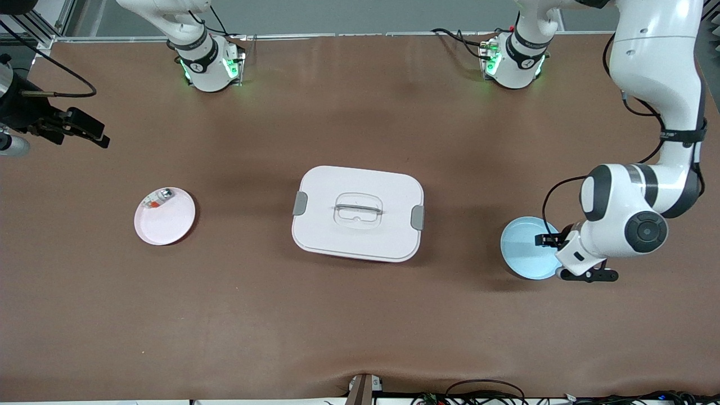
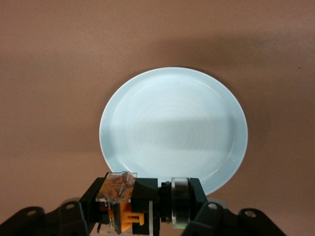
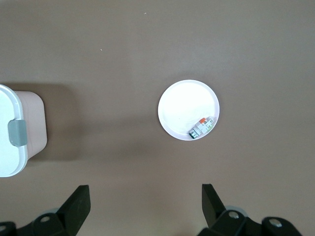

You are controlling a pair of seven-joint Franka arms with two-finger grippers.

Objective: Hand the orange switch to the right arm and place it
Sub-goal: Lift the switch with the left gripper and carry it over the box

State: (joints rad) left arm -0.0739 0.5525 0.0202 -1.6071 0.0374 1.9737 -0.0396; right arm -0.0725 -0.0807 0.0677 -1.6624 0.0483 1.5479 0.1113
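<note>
In the left wrist view my left gripper is shut on the orange switch, a small black block with orange patches and a clear cover, held well above a light blue plate. In the front view the left gripper is over the blue plate at the left arm's end of the table. My right gripper is up in the air at the right arm's end, open and empty, as the right wrist view shows.
A white lidded box with grey clips stands mid-table. A pink plate at the right arm's end holds a small silver, red and white item; the plate and item also show in the right wrist view.
</note>
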